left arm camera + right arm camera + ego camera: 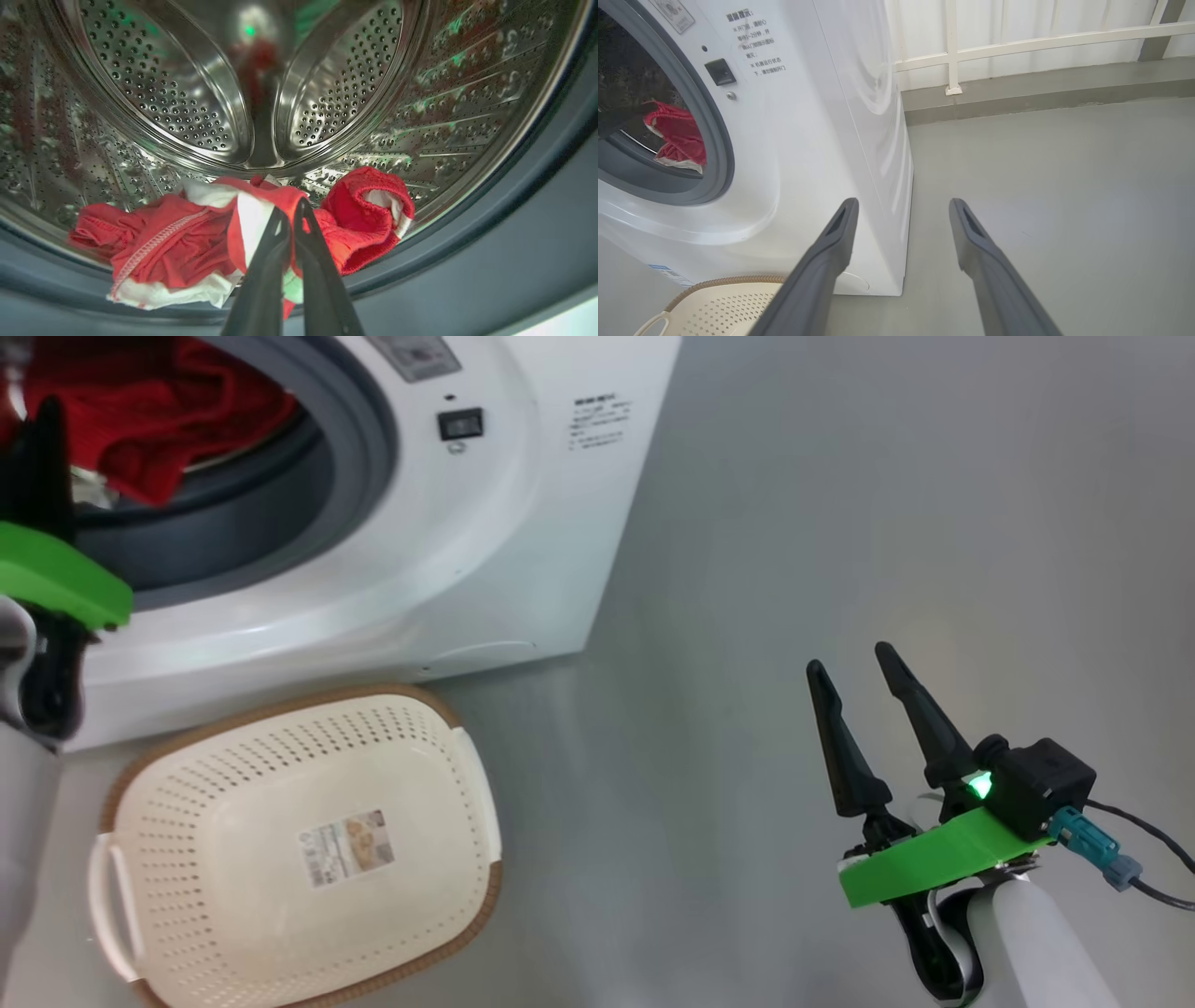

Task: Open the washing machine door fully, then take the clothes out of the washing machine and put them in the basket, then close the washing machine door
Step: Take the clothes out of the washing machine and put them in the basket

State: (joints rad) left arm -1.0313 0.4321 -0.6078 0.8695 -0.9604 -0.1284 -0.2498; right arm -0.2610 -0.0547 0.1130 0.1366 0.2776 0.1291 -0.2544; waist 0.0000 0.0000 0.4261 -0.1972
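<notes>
The washing machine [485, 523] stands open, and its door is out of view. Red and white clothes [177, 238] lie bunched at the front of the steel drum [163, 93], just behind the grey rubber ring. My left gripper [292, 212] reaches into the drum and is shut on a fold of the clothes. From the head view, the left gripper [45, 439] is at the far left, against the clothes [159, 411]. The cream basket [299, 849] sits on the floor below the opening. My right gripper [850, 658] hangs open over bare floor to the right, holding nothing.
Grey floor [840, 504] stretches to the right of the machine. In the right wrist view, the right gripper [903, 203] points past the machine's corner toward a white railing [1017, 42] and a low kerb at the back. The basket's rim [724, 282] touches the machine's base.
</notes>
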